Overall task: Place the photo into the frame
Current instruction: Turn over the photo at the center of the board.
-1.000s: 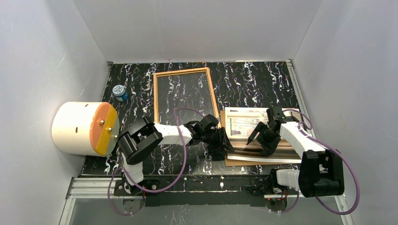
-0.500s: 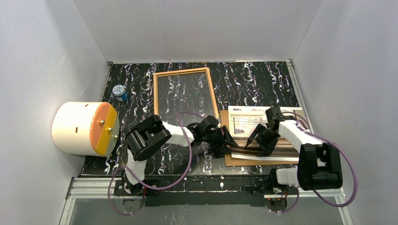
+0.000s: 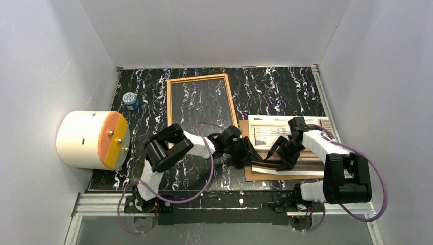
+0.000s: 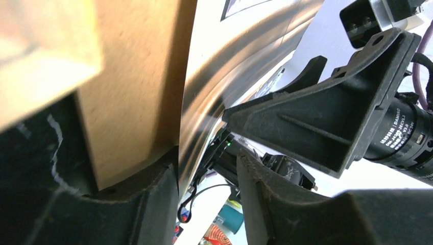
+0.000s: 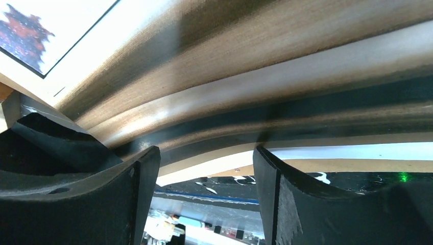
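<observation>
**Photo on the backing board, both grippers open at its edge**

From above, the black marbled table (image 3: pixel 286 87) carries a big white cylinder (image 3: pixel 84 139) with an orange face at its left edge. The frame (image 3: pixel 197 77) lies flat at the middle back, with the table's pattern showing through its glass. The brown backing board (image 3: pixel 255 175) lies at the near right, its far left corner just beside the frame's near right corner. The photo (image 3: pixel 270 130) rests picture side up on this board, outside the frame.

The top view puts the left gripper (image 3: pixel 250 155) at the photo's left end and the right gripper (image 3: pixel 275 159) over its near half, but it does not show how the jaws stand. The wrist views do. On the left wrist, the two fingers are apart, with the glossy edge of the print running down into the gap beside the board's end. On the right wrist, the fingers stand wide with open space between them and clamp nothing. Past their tips the print bows in an arch, which looks flat from overhead.

Only the top view shows the small blue jar (image 3: pixel 130 100), left of the frame.
</observation>
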### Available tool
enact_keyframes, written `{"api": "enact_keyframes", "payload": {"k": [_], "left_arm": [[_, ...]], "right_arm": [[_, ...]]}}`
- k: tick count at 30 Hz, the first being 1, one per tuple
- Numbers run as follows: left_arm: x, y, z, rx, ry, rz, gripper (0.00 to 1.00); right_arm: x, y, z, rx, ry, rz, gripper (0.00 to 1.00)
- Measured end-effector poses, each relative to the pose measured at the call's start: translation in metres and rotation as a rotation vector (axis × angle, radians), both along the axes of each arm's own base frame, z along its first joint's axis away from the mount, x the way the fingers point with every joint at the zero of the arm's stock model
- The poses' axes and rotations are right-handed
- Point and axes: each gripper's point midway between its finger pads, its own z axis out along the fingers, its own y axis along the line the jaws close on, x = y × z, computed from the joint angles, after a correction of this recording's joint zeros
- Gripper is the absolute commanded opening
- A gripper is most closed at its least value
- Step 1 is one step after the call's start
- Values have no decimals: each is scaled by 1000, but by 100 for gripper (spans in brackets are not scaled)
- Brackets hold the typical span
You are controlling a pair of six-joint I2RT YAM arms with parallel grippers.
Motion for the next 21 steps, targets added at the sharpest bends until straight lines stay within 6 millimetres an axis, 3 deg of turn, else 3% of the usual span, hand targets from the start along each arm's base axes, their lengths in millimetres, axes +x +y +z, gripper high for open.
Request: {"api": "enact_keyframes", "payload": {"k": [8,14,18,21], "left_arm": [[6,-10,-1,-9,-5,5,1],[9,-11,-2,38,-43,-27,0],[19,-11,10,80,-89,-64,0],[38,-3,32,90,-120,-68,0]], "right_arm": [[-1,4,1,26,7,-8,76],[4,3,5,17,-20,-2,80],[37,-1,29,-11,-146,15,88],[79,-1,74,-20,-349,49,94]]}}
